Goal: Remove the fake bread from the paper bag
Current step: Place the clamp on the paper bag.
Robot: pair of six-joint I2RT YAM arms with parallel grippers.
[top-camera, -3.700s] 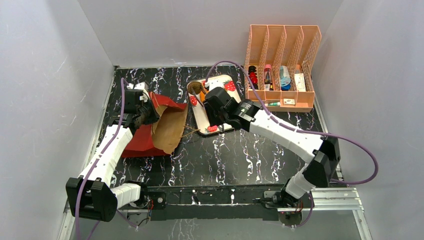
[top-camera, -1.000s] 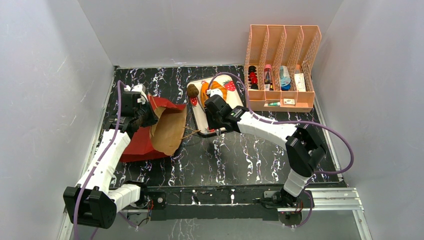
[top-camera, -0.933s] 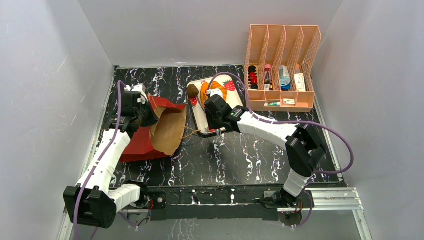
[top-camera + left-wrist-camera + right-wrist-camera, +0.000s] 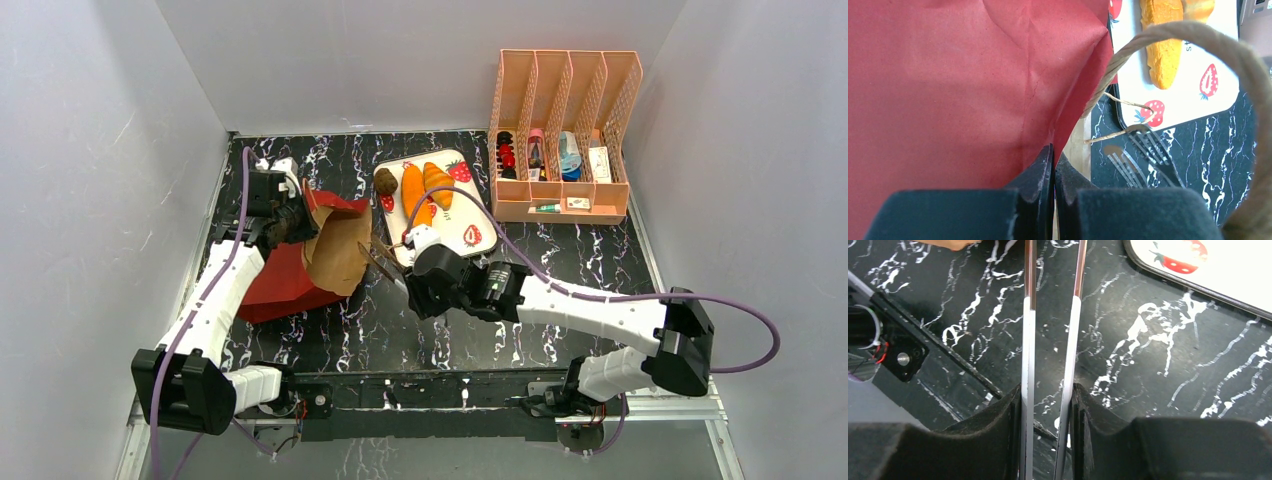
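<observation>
The paper bag (image 4: 318,258) lies on its side at the left, red outside and brown inside. My left gripper (image 4: 288,218) is shut on its upper rim (image 4: 1054,159), and a twine handle (image 4: 1206,38) loops in front of the camera. Fake bread rests on the strawberry-print tray (image 4: 470,212): a dark brown roll (image 4: 386,181) and two orange loaves (image 4: 412,190) (image 4: 438,182). My right gripper (image 4: 406,274) hovers just in front of the tray, shut on metal tongs (image 4: 1029,340). The tong tips (image 4: 378,253) point at the bag's mouth. What the bag holds is hidden.
A peach file organiser (image 4: 565,135) with small items stands at the back right. Grey walls close in the black marbled table (image 4: 500,330) on three sides. The tray's corner (image 4: 1208,275) lies just right of the tongs.
My right arm has pulled back from over the tray toward the near side with the tongs, uncovering two orange loaves on the tray. The left gripper keeps its hold, staying in place.
</observation>
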